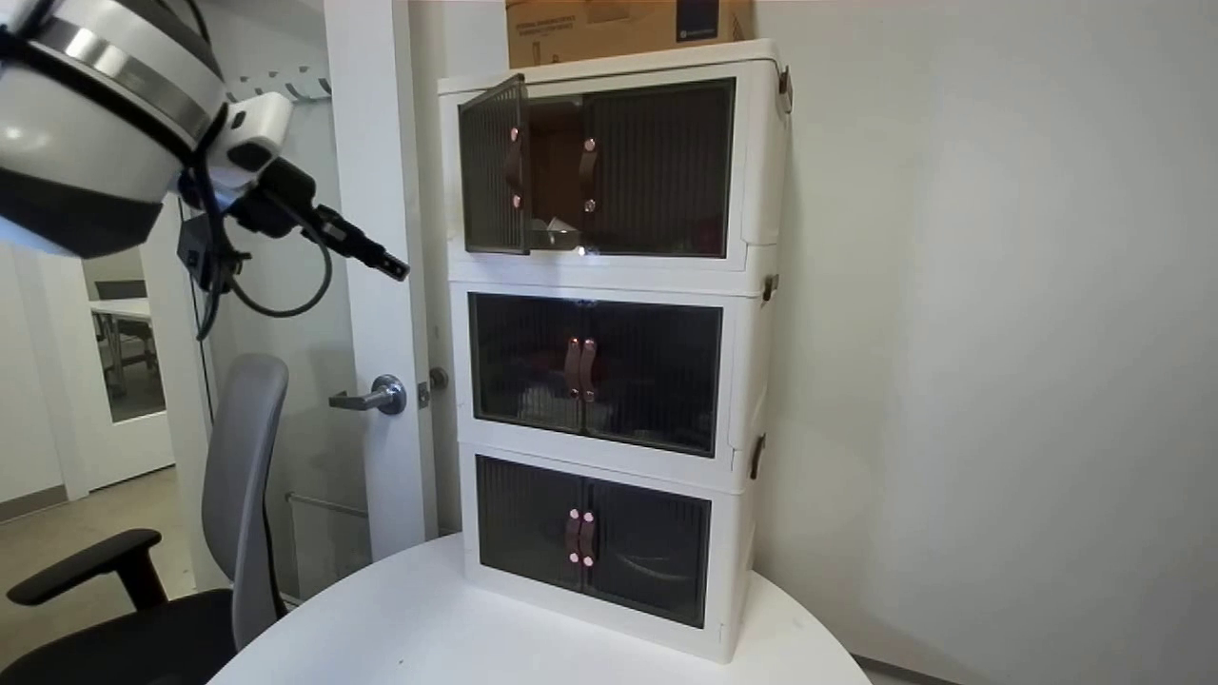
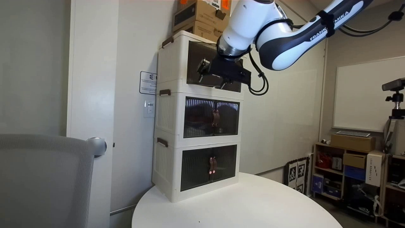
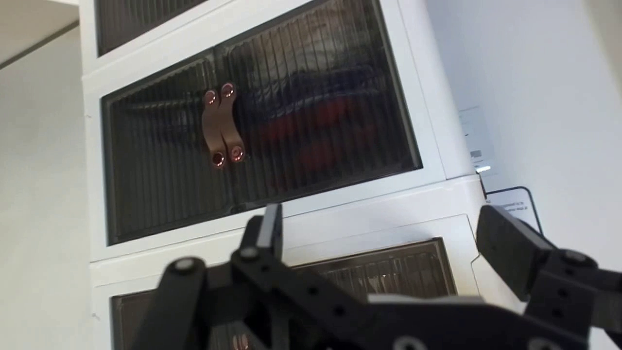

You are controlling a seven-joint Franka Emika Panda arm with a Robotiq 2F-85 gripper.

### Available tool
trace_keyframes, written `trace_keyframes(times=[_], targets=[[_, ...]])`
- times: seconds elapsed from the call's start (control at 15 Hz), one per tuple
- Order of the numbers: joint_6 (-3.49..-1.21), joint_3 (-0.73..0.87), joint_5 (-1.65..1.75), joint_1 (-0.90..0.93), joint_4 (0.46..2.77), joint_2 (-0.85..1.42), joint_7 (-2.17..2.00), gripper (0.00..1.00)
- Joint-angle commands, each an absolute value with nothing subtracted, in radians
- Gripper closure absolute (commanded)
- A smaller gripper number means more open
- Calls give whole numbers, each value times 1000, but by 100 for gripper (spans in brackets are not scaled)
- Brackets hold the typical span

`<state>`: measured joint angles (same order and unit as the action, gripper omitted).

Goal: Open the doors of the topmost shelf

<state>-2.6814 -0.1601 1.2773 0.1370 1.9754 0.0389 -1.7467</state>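
The topmost shelf (image 1: 754, 162) is the uppermost white tier of the cabinet, also in an exterior view (image 2: 172, 61). Its left door (image 1: 487, 176) is ajar, swung outward, with a gap showing the inside. Its right door (image 1: 666, 171) is shut, with a reddish-brown handle (image 1: 589, 174) at its inner edge. My gripper (image 2: 212, 80) is open and empty, in front of the topmost shelf and apart from the doors. In the wrist view, which stands upside down, the fingers (image 3: 381, 228) are wide apart, with the topmost shelf's ribbed dark front (image 3: 398, 274) behind them, partly hidden.
The middle tier (image 1: 595, 371) and bottom tier (image 1: 590, 538) have their doors shut. The cabinet stands on a round white table (image 1: 419, 618). Cardboard boxes (image 1: 618, 29) lie on top. A grey chair (image 1: 243, 476) and a door with a lever handle (image 1: 381, 395) are beside it.
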Motion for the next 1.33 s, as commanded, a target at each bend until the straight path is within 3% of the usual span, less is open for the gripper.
trace_keyframes(times=[0.0,0.33,0.67,0.8,0.93,1.0,1.27], targets=[[-2931,-104,1030,78,2074,-5,-1470,0],[-3113,-91,623,64,2166,77,-1072,0],[-2963,-514,208,-206,2073,210,-705,0],[-2773,-676,54,-338,2006,221,-556,0],[-2615,-635,-16,-367,2018,161,-416,0],[-2533,-447,-60,-215,2001,106,-338,0],[-2293,-225,4,-150,1888,21,-74,0]])
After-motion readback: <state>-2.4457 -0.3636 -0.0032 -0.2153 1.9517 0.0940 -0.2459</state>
